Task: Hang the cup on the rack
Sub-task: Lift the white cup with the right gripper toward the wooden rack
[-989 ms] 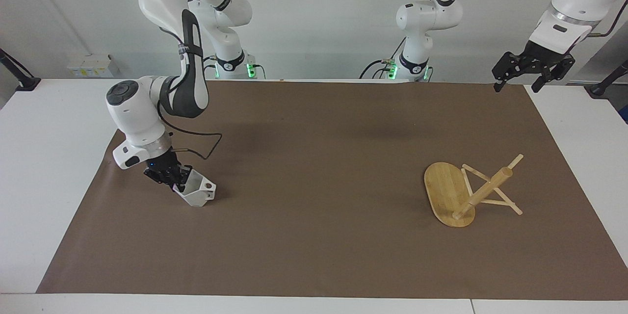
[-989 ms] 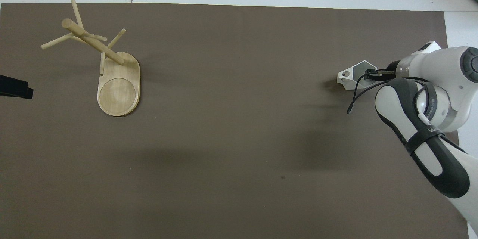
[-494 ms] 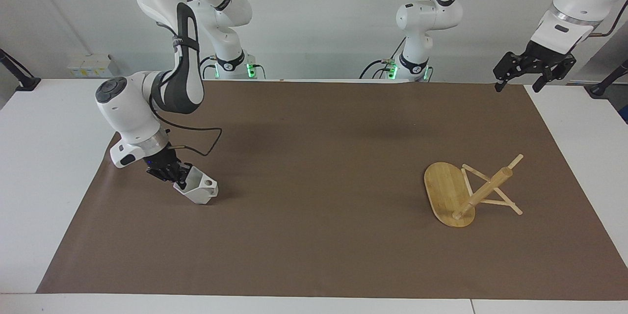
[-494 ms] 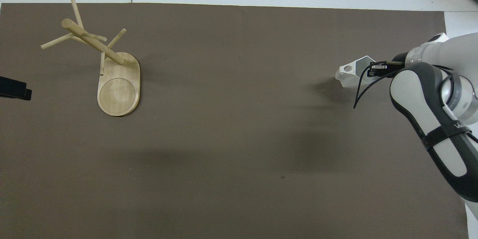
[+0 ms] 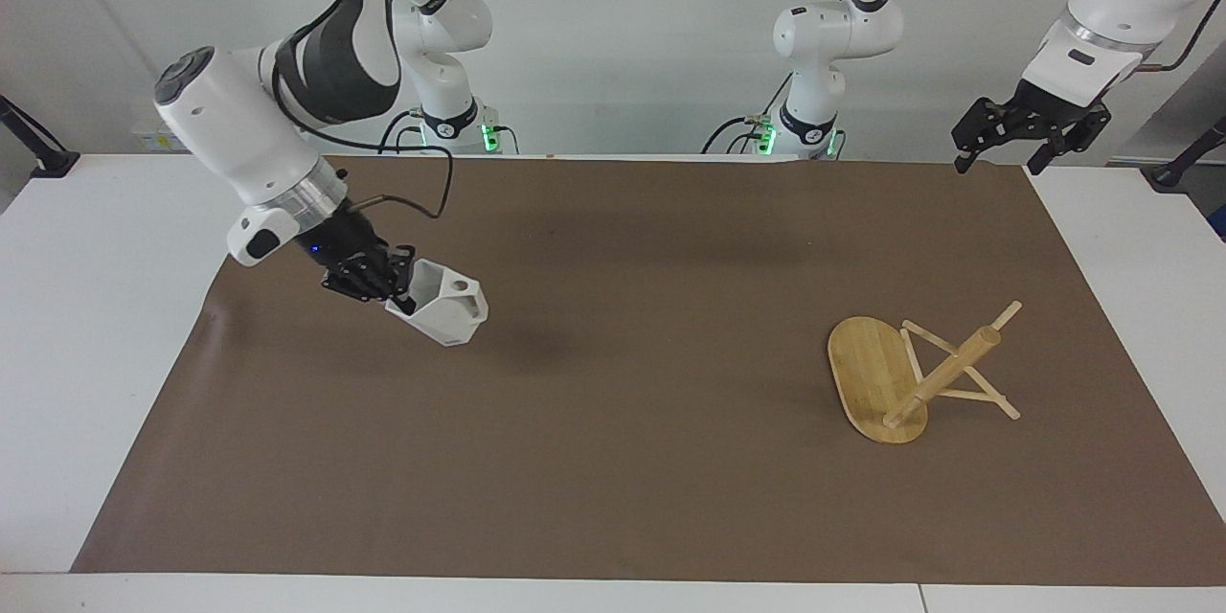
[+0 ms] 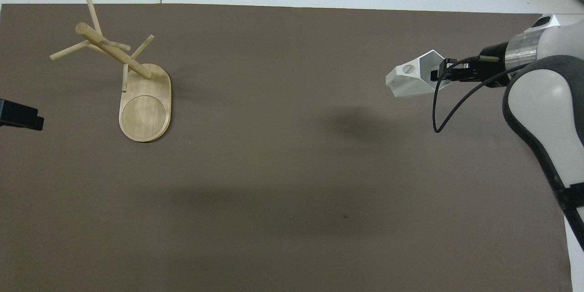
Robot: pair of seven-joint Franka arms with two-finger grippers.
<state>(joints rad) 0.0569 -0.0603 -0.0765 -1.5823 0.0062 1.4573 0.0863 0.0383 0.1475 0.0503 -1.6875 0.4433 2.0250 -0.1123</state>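
Right gripper (image 5: 400, 292): I read it clenched on the cup's rim wall, one finger inside the mouth and one outside, up in the air over the mat toward the right arm's end of the desk.
Left gripper (image 5: 1028, 136): I see it released, jaws spread, nothing in them; this arm waits high over the mat's corner at the left arm's end, close to its own base.
Desk (image 5: 115, 326): white, I see it showing around the mat on every side.
Mat (image 5: 613, 460): brown sheet, covers most of the desk; I see the cup's shadow on it, apart from the cup.
Rack (image 5: 876, 378): I see it standing on the mat toward the left arm's end, well apart from the cup; flat oval base down, post leaning, thin pegs sticking out, none of them carrying anything.
Cup (image 5: 441, 308): white and faceted, I have it clear of the mat, tipped over, its handle with the round hole pointing away from the gripper.
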